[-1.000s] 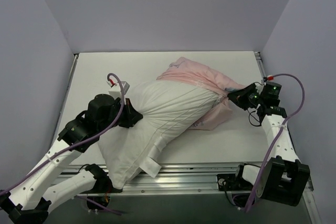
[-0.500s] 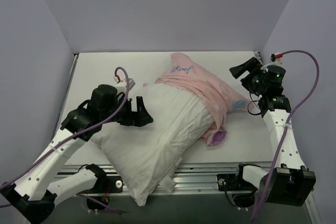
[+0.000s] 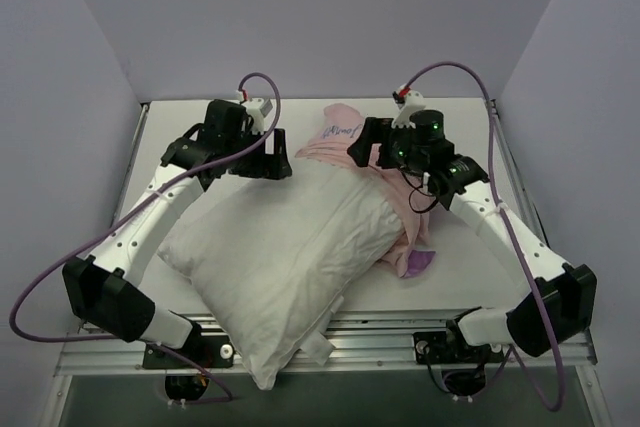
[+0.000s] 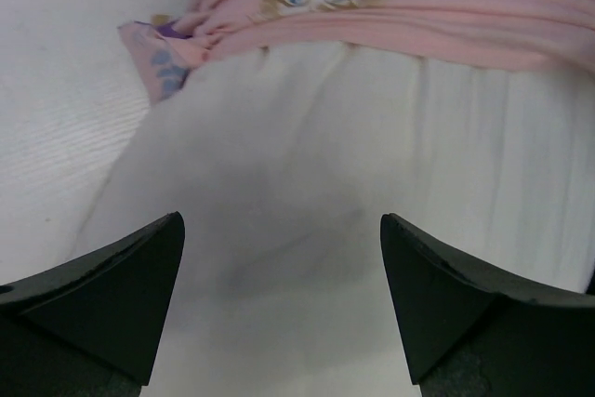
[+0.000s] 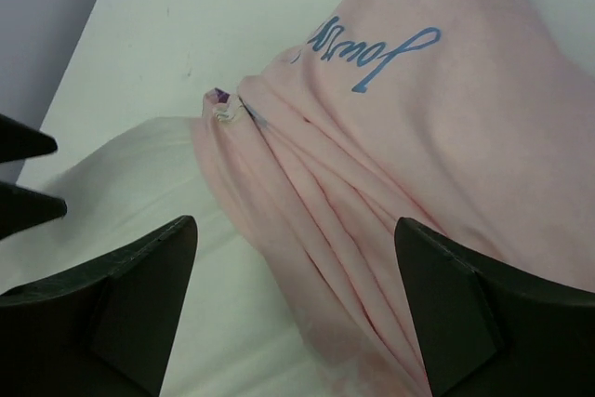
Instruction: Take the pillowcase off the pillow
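Observation:
The white pillow lies diagonally on the table, its near corner hanging over the front edge. The pale pink pillowcase is bunched over the pillow's far right end, blue script on top, with a purple fold trailing on the table. My left gripper hovers open over the pillow's far left part, the bunched pillowcase hem just ahead of it. My right gripper hangs open above the pillowcase folds, beside the bare pillow. Neither gripper holds anything.
The white table is boxed in by grey walls at the left, back and right. A metal rail runs along the front edge. A small white tag sticks out of the pillow's near edge. The left fingertips show in the right wrist view.
Both grippers have opened and let go. Both arms swung from the pillow's sides to its far end. The pillow and pillowcase have settled flatter on the table.

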{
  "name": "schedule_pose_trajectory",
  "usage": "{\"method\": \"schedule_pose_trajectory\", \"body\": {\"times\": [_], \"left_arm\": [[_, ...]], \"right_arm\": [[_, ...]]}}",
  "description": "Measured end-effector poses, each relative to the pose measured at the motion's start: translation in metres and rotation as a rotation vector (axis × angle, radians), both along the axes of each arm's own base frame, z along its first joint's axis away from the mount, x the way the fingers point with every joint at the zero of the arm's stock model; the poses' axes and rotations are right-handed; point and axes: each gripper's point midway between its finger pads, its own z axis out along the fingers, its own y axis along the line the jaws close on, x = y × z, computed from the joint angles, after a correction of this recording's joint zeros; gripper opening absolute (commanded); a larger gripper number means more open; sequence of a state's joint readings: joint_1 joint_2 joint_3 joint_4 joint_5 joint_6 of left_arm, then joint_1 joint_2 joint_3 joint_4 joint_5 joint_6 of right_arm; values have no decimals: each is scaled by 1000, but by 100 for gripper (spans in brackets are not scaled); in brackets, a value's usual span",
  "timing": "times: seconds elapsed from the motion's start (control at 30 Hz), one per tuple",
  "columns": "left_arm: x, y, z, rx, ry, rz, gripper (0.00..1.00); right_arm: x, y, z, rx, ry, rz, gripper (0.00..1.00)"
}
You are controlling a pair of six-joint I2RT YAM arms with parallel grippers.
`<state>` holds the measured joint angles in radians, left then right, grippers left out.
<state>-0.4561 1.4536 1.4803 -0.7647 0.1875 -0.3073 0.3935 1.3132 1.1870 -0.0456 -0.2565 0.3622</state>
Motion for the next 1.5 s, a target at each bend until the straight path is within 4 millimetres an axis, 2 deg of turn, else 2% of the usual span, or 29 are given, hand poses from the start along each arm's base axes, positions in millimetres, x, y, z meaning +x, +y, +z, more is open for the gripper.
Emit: {"method": "schedule_pose_trajectory", "body": {"times": [0.1, 0.13, 0.17, 0.2, 0.27, 0.33, 0.37, 0.4, 0.47, 0.63, 0.8, 0.87, 0.9, 1.0, 1.03, 1.1, 1.23, 1.33, 1.43, 1.5], "left_arm": [[19, 13, -13, 56, -11, 40, 95], [22, 14, -19, 66, 2, 41, 100], [24, 11, -27, 67, 21, 34, 98], [25, 7, -36, 65, 42, 22, 92], [22, -3, -57, 42, 90, -2, 73], [13, -12, -76, 5, 133, -25, 47], [10, -16, -83, -21, 148, -32, 21], [7, -19, -86, -44, 156, -36, 11], [5, -23, -86, -78, 149, -48, 3], [0, -27, -74, -108, 113, -67, 2], [-5, -29, -61, -97, 67, -77, 2], [-7, -26, -60, -83, 61, -75, 2], [-7, -24, -61, -72, 61, -72, 2], [-9, -18, -64, -43, 68, -60, 2], [-9, -17, -64, -37, 68, -57, 2], [-10, -15, -63, -21, 61, -52, 2], [-8, -10, -53, 7, 22, -38, 2], [-11, -10, -43, 10, 1, -38, 2], [-17, -9, -28, -1, -28, -45, 2], [-24, -8, -14, -11, -50, -53, 2]], "right_arm": [[-1, 20, -13, -78, 3, 53, 83], [-1, 24, -16, -101, 3, 66, 83], [-1, 30, -19, -122, 3, 82, 83], [0, 35, -21, -142, 2, 96, 83], [4, 41, -23, -177, -5, 117, 83], [10, 45, -23, -211, -13, 128, 83], [15, 47, -23, -230, -17, 134, 83], [18, 50, -23, -248, -19, 143, 83], [28, 55, -24, -281, -26, 156, 83], [43, 74, -36, -360, -12, 208, 84], [41, 106, -63, -445, 24, 312, 84], [42, 112, -74, -477, 37, 326, 82], [43, 114, -79, -491, 41, 332, 79], [48, 115, -93, -533, 52, 323, 53], [51, 112, -98, -555, 56, 309, 25], [58, 103, -105, -598, 58, 271, 2], [69, 88, -115, -617, 88, 196, 0], [83, 68, -114, -574, 123, 110, 0], [103, 30, -109, -490, 182, -17, 0], [115, -11, -103, -416, 235, -125, 0]]}}
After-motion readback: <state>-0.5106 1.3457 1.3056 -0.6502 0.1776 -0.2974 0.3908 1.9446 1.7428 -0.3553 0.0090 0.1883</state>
